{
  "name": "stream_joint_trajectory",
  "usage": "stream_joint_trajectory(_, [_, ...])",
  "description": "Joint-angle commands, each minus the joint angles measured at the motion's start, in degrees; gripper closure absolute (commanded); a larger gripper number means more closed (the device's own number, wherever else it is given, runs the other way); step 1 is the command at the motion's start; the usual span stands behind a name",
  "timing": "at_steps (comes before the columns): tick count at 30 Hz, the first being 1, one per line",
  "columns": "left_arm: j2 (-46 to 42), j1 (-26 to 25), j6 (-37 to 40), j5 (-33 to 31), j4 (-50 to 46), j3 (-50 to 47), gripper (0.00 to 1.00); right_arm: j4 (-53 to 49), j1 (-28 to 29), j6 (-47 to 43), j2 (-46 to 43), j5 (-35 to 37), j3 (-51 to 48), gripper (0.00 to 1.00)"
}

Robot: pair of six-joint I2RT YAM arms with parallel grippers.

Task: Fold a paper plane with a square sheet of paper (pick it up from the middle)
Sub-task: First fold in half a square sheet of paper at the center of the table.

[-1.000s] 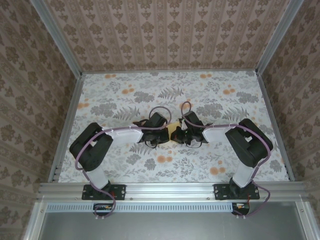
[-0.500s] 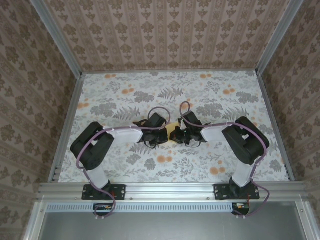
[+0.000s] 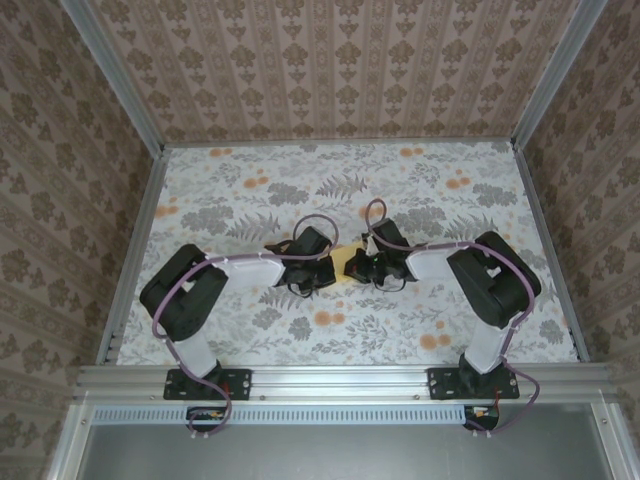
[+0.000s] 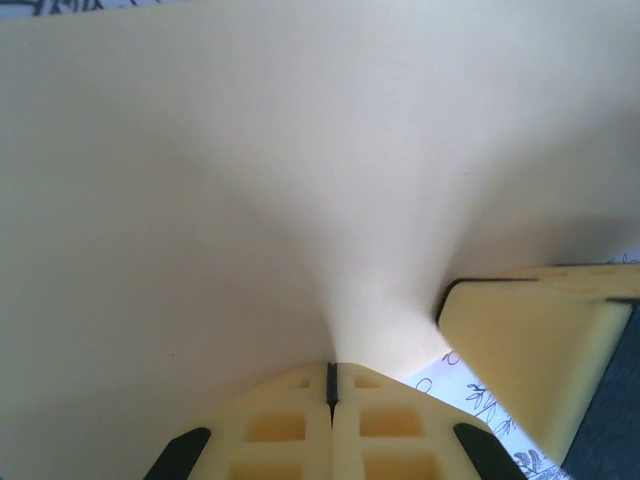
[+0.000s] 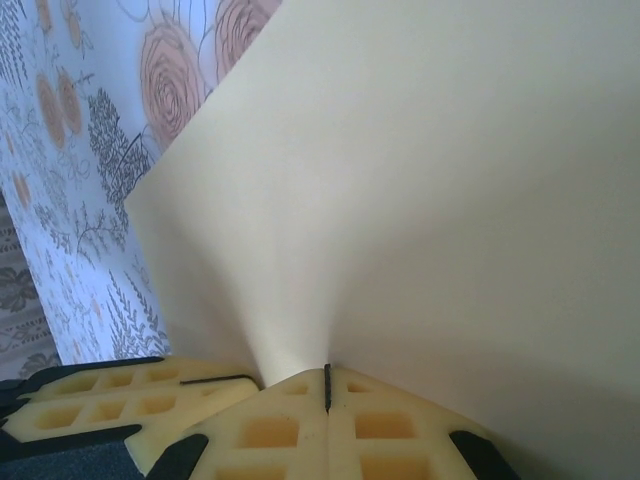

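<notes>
Pale yellow square sheet of paper (image 3: 347,261) pinched at its edge by left gripper (image 4: 330,373) and right gripper (image 5: 326,373), side by side; floral table (image 3: 250,330) spreads wide around.

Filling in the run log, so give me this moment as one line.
left gripper: jaws shut on square sheet of paper | right gripper: jaws shut on same sheet | place: middle of table

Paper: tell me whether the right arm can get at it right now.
Yes, apparently: the right fingers are shut on the paper, pinching its edge. The left fingers pinch it too, close alongside, and nothing stands between.
</notes>
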Motion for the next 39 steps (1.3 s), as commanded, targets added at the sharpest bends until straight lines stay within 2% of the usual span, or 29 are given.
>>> stream_joint_trajectory(1, [1.66,0.42,-1.53,-1.45,-7.43,-3.87,1.00,-3.82,-2.43,-3.57,-0.70,1.83,-0.19,1.00])
stream_joint_trajectory(13, [0.30,0.76,-2.46,-1.06,-5.56,-6.22,1.00,0.07,-14.77,-7.87,-2.83,1.10,-5.57,1.00])
stream_joint_trajectory(20, [0.00,0.87,-1.31,0.38,-2.56,-6.31,1.00,1.07,-15.83,-7.60,-7.06,-1.41,-5.09,1.00])
stream_joint_trajectory(24, [-0.73,1.21,1.61,1.75,-0.40,-5.00,1.00,3.42,-15.00,-5.83,-10.32,-3.93,-6.90,1.00])
stream_joint_trajectory(29, [-3.04,1.54,4.20,2.09,3.22,-3.49,1.00,3.73,-11.17,-4.15,-11.86,-3.65,-8.37,1.00])
stream_joint_trajectory(34, [-3.01,1.39,2.17,3.76,12.95,-5.00,1.00,5.84,-4.38,-1.33,-8.03,-2.97,-6.76,1.00])
stream_joint_trajectory(39, [-2.62,0.40,-1.67,1.82,20.44,-7.24,1.00,7.44,-1.76,0.43,-3.56,-2.53,-4.49,1.00])
